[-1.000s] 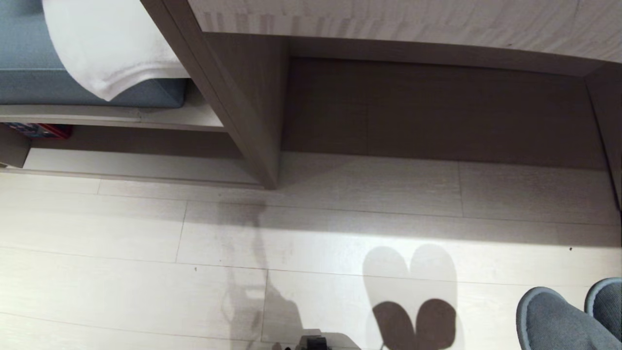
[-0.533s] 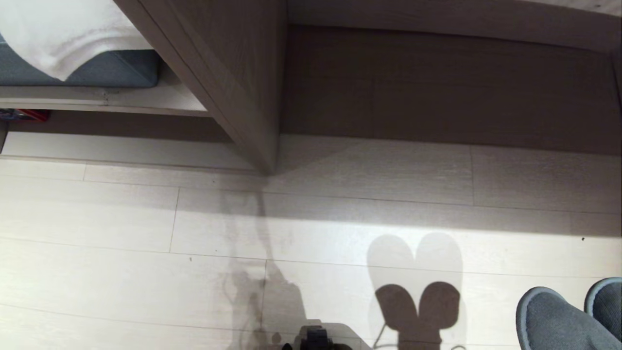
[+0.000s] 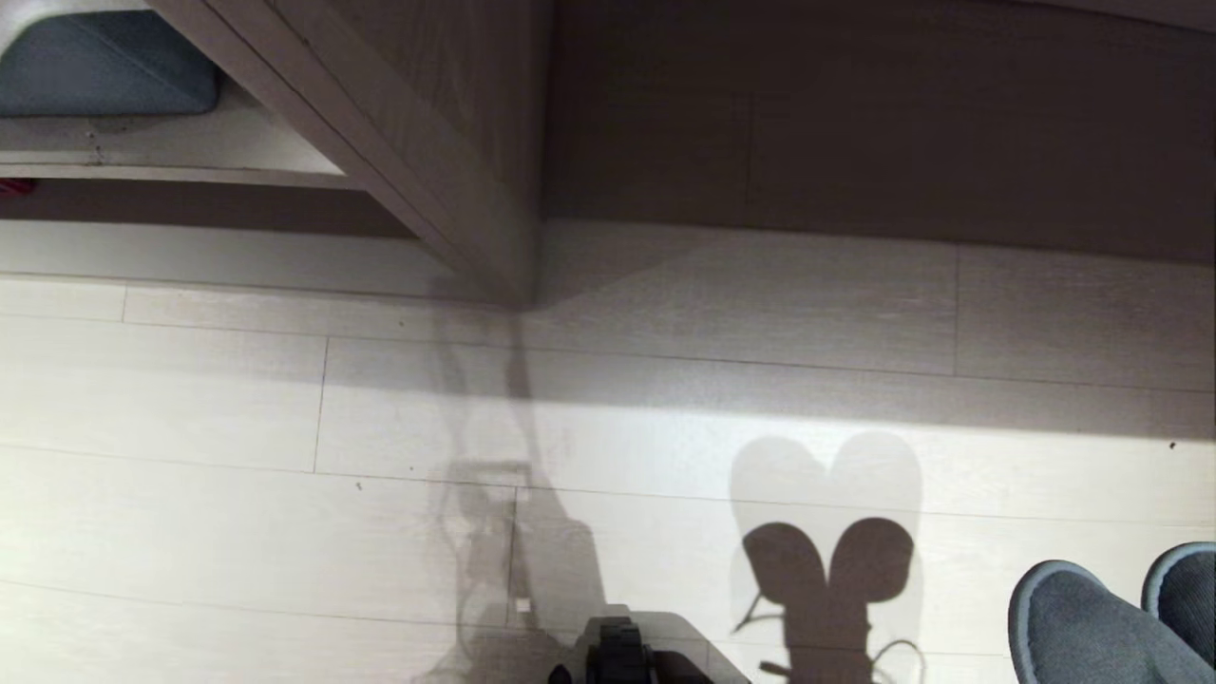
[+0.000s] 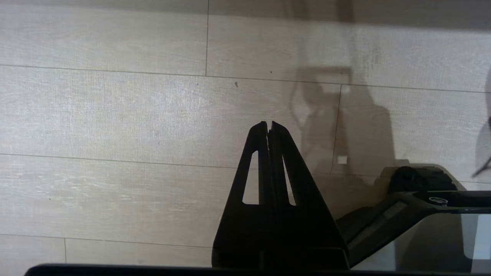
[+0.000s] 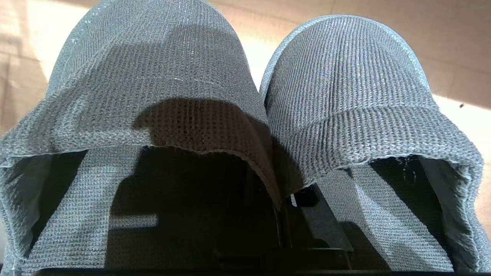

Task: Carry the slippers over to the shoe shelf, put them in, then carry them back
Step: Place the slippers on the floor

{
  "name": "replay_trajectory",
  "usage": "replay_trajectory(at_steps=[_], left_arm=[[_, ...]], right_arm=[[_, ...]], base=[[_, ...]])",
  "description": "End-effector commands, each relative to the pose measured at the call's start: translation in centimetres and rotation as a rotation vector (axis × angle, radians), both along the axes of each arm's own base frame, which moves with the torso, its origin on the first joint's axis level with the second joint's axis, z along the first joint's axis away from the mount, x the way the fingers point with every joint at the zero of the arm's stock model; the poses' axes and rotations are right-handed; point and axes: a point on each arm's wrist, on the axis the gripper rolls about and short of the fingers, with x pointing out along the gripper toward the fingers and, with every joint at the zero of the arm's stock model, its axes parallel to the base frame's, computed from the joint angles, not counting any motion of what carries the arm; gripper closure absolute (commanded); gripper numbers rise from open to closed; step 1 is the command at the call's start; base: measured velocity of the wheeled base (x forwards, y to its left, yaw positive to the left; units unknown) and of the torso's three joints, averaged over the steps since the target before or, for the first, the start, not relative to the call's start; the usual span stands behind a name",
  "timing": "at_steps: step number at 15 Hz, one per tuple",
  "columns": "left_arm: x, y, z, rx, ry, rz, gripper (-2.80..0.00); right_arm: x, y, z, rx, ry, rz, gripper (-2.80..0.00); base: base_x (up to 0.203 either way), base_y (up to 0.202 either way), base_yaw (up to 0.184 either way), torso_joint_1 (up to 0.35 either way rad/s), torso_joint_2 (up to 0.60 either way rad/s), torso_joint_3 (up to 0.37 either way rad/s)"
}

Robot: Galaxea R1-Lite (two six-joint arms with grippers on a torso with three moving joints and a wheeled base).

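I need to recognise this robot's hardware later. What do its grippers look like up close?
The left gripper is matte black, with two long fingers tapering to narrow tips, each pierced by a slim triangular cut-out. The right gripper shows only dark, flat black finger parts; its shape is mostly hidden.

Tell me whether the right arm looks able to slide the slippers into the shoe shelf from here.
Probably not yet: the slippers hang clamped above open floor, short of the shoe shelf. Nothing blocks its mouth.

Blue-grey knit slippers [image 5: 245, 88], pale wood-grain floor [image 3: 190, 408]
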Motion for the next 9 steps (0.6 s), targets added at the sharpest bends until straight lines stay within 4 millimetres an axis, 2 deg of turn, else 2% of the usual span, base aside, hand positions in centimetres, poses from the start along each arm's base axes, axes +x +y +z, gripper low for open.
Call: replay_trajectory(at_steps=[1,9], left_arm=[[0.0,0.0,0.0,-0.001,0.0,0.001,0.0],[0.0,0.0,0.0,-0.001,0.0,-0.001,0.0]], right_arm=[[0.01,0.0,0.01,-0.001,0.001,0.0,0.0],[0.01,0.0,0.01,-0.001,0.001,0.001,0.0]], base=[[0.0,0.0,0.0,0.002,0.0,-0.184],[0.0,0.0,0.0,0.003,0.0,-0.196]])
